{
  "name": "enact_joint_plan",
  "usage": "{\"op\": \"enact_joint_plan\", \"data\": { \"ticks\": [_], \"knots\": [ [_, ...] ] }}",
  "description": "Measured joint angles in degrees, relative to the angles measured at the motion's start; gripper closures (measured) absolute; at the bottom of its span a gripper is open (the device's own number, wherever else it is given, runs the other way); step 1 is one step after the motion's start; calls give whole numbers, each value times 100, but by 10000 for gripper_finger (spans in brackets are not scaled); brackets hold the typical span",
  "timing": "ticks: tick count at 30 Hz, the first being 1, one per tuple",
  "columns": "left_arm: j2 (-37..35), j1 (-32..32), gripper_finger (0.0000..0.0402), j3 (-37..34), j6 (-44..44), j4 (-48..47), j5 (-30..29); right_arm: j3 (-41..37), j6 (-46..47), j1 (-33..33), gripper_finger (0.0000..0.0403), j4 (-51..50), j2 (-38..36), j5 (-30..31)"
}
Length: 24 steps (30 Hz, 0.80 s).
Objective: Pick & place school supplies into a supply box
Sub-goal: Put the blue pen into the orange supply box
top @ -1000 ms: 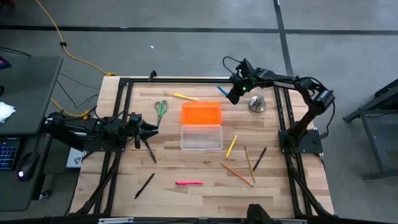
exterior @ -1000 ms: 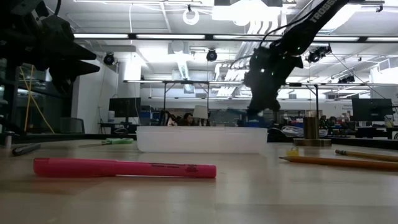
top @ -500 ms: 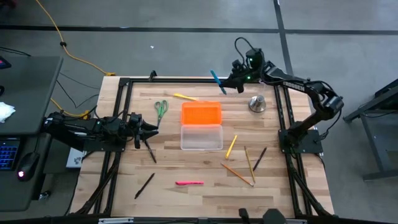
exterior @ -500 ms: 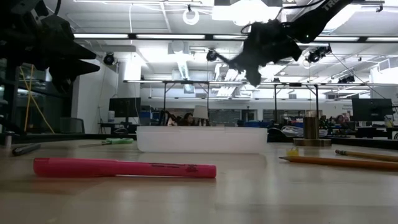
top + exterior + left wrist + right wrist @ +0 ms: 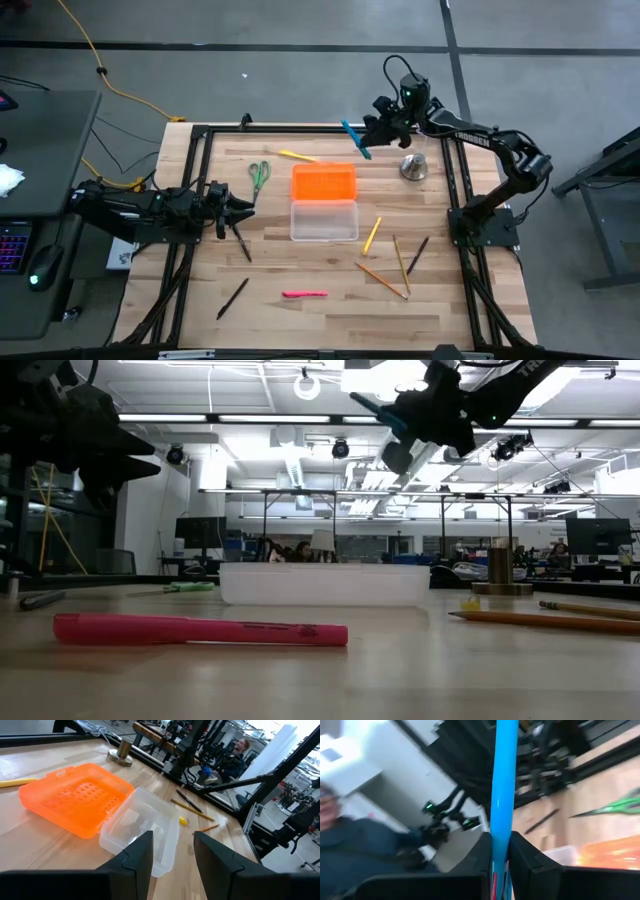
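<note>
Your right gripper [image 5: 372, 133] has lifted the blue pen [image 5: 354, 139] clear of the table, jaws clamped on it; a second ago it was still down at the far edge. The pen now hangs at about one o'clock from the supply box [image 5: 324, 219], near the bell-shaped metal piece [image 5: 413, 166]. Next comes carrying it over the clear tray. Your left gripper [image 5: 240, 211] waits at nine o'clock, jaws apart.

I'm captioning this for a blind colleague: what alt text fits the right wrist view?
The right gripper is shut on a blue pen, which stands straight up between its dark fingers. Behind it, blurred, are the wooden table, green scissors and the orange lid.
</note>
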Motion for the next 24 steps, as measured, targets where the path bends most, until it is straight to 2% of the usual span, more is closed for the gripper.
{"op": "enact_joint_plan", "data": {
  "ticks": [5,11,19,24],
  "knots": [
    [2,2,229,0,0,0,0,0,35,244,384,279,0,-506],
    [2,2,229,0,0,0,0,0,383,584,384,1180,0,-953],
    [2,0,229,0,0,0,0,0,973,1012,384,2503,0,-957],
    [1,0,229,0,0,0,0,0,981,1159,384,2600,0,-954]
  ]
}}
